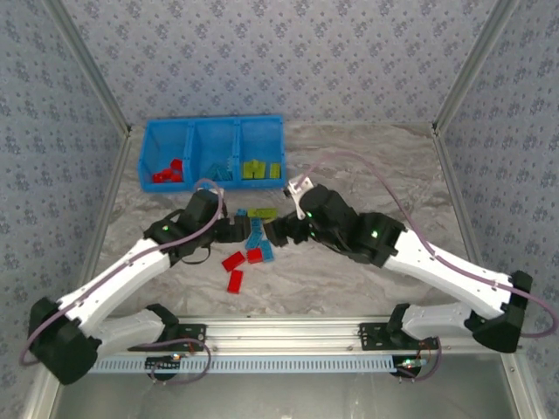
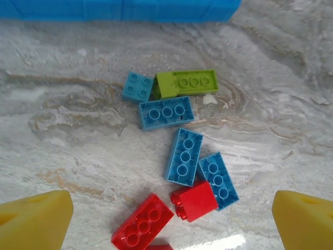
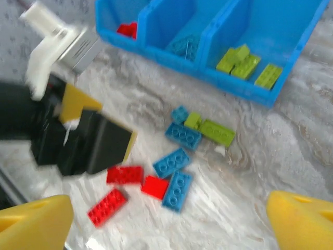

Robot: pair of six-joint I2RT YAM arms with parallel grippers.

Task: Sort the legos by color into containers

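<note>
Legos (image 2: 182, 156) lie crowded on the bench (image 2: 78, 156); my left gripper (image 2: 171, 219) and right gripper (image 3: 167, 221) gape wide, so closing may grab touching red and blue together.

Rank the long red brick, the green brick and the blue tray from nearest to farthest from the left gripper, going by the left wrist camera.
1. Long red brick, at the bottom edge, just ahead of the left gripper.
2. Green brick, past the blue bricks, upper middle.
3. Blue tray, along the top edge, farthest.
</note>
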